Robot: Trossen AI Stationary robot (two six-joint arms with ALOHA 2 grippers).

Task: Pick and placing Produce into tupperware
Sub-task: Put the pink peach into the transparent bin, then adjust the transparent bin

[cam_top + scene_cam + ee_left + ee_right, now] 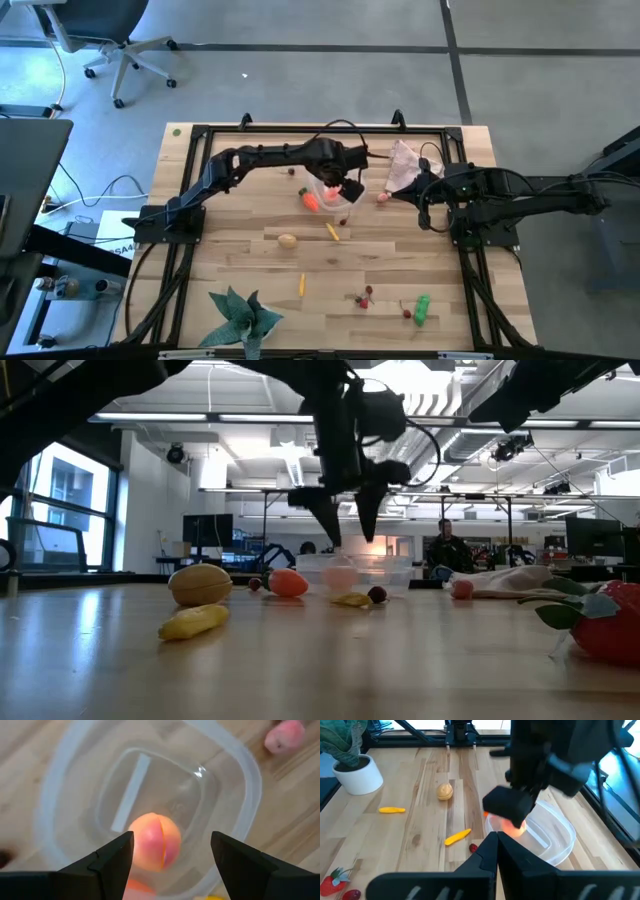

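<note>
Clear tupperware holds a round peach, seemingly loose below the spread left hand.

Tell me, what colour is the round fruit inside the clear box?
Pinkish-orange, like a peach; the left wrist view shows it best.

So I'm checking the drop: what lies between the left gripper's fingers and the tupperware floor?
Only a peach-coloured round piece lying inside the tupperware. The left wrist view shows it framed by the open left gripper above it.
</note>
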